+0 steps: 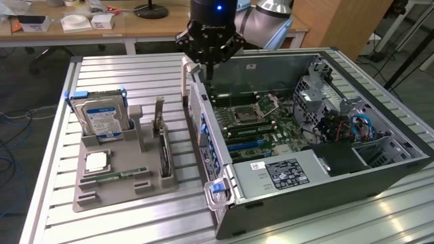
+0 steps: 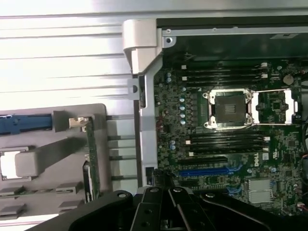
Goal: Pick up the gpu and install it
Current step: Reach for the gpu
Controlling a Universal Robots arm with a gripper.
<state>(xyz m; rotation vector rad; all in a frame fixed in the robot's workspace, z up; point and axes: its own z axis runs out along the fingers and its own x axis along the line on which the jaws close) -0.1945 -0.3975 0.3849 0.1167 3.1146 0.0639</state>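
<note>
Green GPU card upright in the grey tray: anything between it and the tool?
Nothing visible. The green circuit-board card stands with its top edge free; the shut black tool hangs above the open computer case's wall.

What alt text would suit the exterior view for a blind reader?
A robot arm's end effector, shut and empty, hangs over the edge of the open computer case on a slatted metal table. To the exterior view's left, a grey holder carries the gpu standing on edge, a blue-labelled hard drive and a memory stick.
</note>
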